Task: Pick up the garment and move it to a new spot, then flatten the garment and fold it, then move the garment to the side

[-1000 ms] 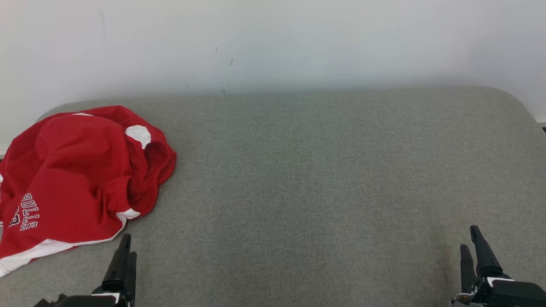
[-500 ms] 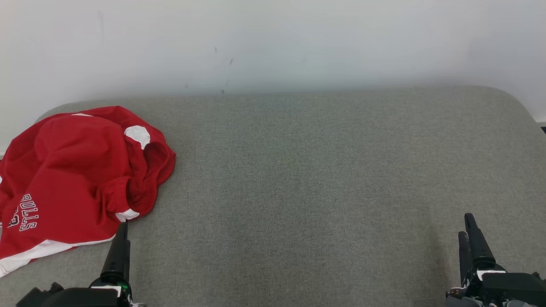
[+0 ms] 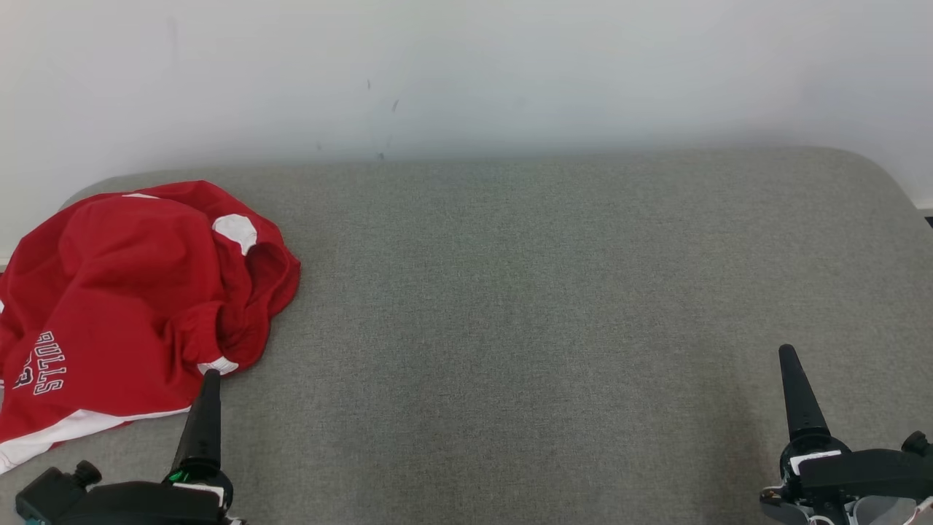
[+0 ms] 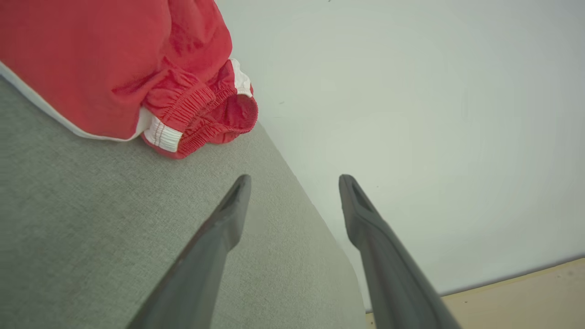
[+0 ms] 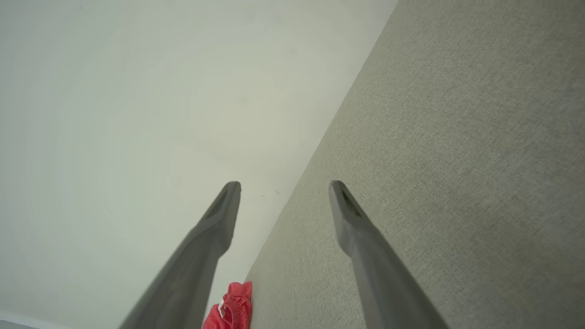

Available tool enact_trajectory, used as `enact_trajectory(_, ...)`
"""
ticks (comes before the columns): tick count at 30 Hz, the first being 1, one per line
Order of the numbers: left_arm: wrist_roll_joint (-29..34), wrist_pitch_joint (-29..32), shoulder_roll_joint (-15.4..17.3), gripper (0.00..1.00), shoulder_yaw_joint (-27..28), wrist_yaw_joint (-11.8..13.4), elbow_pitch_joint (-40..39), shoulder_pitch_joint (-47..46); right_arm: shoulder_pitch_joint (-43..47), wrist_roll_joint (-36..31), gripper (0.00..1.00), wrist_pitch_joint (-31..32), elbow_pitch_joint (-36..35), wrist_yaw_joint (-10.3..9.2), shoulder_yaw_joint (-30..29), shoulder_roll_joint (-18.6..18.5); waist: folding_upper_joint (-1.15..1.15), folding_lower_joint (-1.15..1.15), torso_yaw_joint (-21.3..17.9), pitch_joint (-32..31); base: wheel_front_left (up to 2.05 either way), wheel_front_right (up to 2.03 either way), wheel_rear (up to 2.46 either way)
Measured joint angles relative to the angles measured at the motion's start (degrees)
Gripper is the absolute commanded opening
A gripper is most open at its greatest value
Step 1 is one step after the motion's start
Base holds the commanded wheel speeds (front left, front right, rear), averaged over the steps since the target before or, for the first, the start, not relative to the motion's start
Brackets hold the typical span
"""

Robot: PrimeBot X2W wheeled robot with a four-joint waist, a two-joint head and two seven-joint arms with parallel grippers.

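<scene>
Left end effector [image 3: 210, 378], jaws spread, hovered just short of the garment's [image 3: 131, 292] waistband [image 4: 192, 107]; it lay crumpled leftward on the bench [image 3: 510, 292], with the spread right end effector [image 3: 786, 354] well apart.

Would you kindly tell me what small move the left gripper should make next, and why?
Probably ease the left gripper forward onto the near edge of the red shorts and close. It is open and holds nothing, the shorts lie crumpled just ahead on the grey cushion, not yet lifted, and the right gripper sits far off at the other side.
</scene>
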Motion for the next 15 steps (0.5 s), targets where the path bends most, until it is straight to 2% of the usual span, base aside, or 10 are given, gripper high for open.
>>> enact_trajectory(15,16.4,-3.5,3.4,1.0,-3.0,3.1,-1.2,-0.1,-0.3,-16.6,1.0,-2.7,-1.9,-2.22,4.4,-3.2,0.0,0.0,-0.2,0.0,0.0,0.0,0.0)
